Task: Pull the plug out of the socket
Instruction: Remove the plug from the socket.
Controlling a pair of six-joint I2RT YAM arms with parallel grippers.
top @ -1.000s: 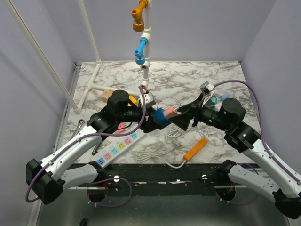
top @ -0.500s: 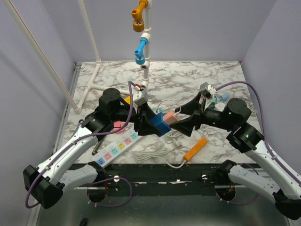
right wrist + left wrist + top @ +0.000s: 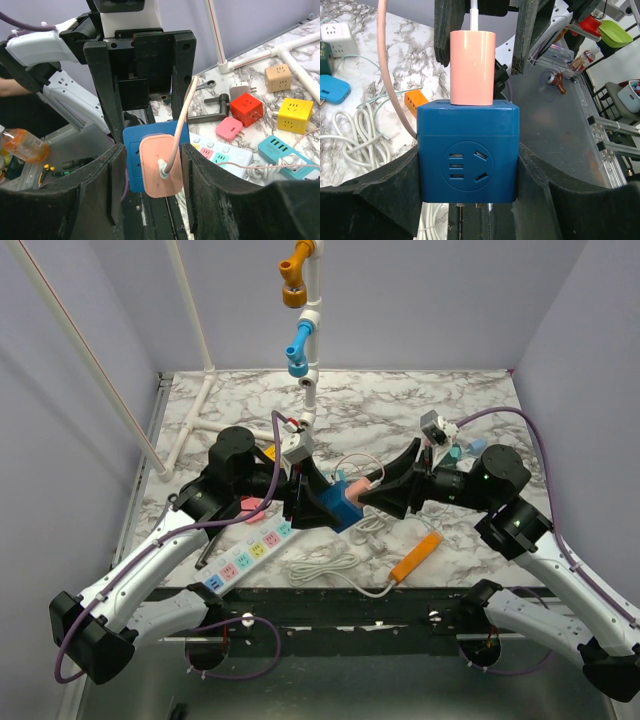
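Observation:
The socket that holds the plug is a blue cube (image 3: 467, 150), lifted above the table with my left gripper (image 3: 468, 162) shut on its two sides. A pink plug (image 3: 472, 67) with a pale pink cable sits in the cube's far face. In the right wrist view the plug (image 3: 159, 170) lies between the fingers of my right gripper (image 3: 152, 167), which is open, with a narrow gap on at least one side. From above, the cube (image 3: 345, 510) and plug (image 3: 358, 488) hang between the left gripper (image 3: 322, 502) and the right gripper (image 3: 378, 496).
A long white power strip (image 3: 252, 552) with pastel outlets lies under the left arm, next to a coiled white cord (image 3: 320, 565) and an orange bar (image 3: 415, 556). Red (image 3: 246, 109), yellow (image 3: 295, 115) and tan cube sockets sit behind. A white pipe frame (image 3: 305, 380) stands at the back.
The right gripper's jaws have narrowed around the pink plug. The left arm has lifted the blue cube slightly higher.

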